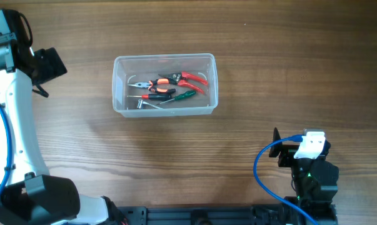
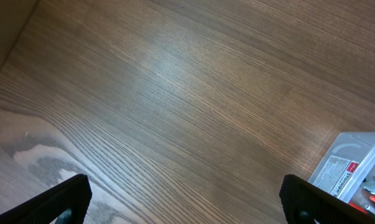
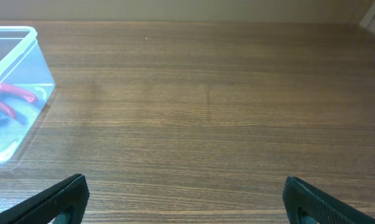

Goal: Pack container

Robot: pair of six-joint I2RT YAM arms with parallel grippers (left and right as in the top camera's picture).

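Our left hand point(image 2: 187, 208) and right hand point(image 3: 187, 205) stand wide open and empty, well apart from the container point(image 1: 120, 78) mid-counter point(image 1: 282, 62), which holds pliers point(image 1: 189, 79). We judge packing near done; next, seek any leftover item.

Sole obstacle on table point(image 1: 269, 62): container point(image 1: 165, 84), bare wood on every side. Top open; pliers point(image 1: 152, 85) and other tools cover its floor. The left hand point(image 2: 187, 208) and right hand point(image 3: 187, 202) are well apart from it.

right wrist | we see container point(image 3: 27, 70) at left edge, cut off by frame | red-handled tool point(image 3: 17, 93) inside, partly visible | right gripper point(image 3: 185, 186) jaws spread wide, well apart from container | wood table point(image 3: 212, 93) below
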